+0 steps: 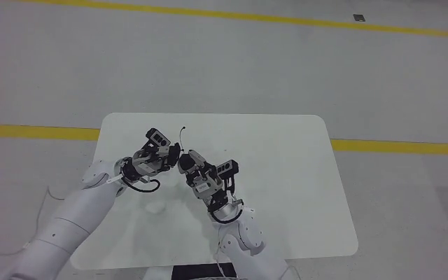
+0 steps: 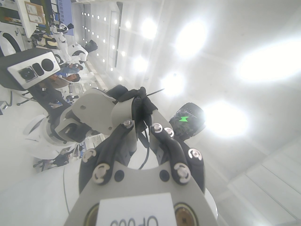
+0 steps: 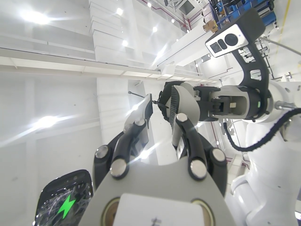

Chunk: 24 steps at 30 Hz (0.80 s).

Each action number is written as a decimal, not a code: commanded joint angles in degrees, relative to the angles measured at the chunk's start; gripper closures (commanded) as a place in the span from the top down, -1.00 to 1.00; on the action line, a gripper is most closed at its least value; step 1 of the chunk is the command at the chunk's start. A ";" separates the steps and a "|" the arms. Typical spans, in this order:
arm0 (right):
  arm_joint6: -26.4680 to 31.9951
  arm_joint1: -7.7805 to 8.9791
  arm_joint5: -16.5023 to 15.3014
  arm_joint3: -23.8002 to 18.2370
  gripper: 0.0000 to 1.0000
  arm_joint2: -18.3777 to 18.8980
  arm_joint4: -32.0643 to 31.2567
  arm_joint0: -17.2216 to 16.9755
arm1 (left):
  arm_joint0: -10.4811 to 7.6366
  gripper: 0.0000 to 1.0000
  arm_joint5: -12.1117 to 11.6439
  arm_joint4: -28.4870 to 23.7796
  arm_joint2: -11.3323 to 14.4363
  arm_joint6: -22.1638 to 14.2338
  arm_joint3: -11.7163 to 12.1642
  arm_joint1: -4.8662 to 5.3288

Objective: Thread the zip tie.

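Nearest the right wrist camera, the right jaws stood spread, with a plain gap between the 2 pads. The tie crossed them as a thin black line. 1 end, with a small thick tip, stuck out past the outer side of 1 pad, and the other end showed in the gap between the pads. The left jaws sat right against the right jaws at that spot.

In the left wrist view the left jaws were pressed nearly together. We judged them to be pinching the tie, whose thin end stuck out beyond them. A black strand hung in a curve below the left jaws; we could not tell whether it was the rest of the tie or a cable.

From above, the 2 arms met over the left half of the desk. There the tie showed as a fine line just beyond where the jaws met.

We judged the task about halfway. The tie was in hand and, as far as we could tell, off the desk, with both jaws at it, so the pick-up was done. We saw no closed loop, and we could not tell whether the tail had entered the head. In our view, 3 steps were left: close the right jaws on the free end, feed the tail through the head, and pull it through.
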 commanded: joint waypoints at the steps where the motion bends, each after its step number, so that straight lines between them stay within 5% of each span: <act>1: 0.00 -0.04 0.04 0.14 -0.64 -0.10 0.11 0.14 | 0.00 -1.00 0.00 0.00 0.00 0.00 0.00 0.00; 24: -0.31 -0.42 -0.07 0.67 -0.70 -0.60 0.46 1.21 | 0.00 -1.00 0.00 0.00 0.00 0.00 0.00 0.00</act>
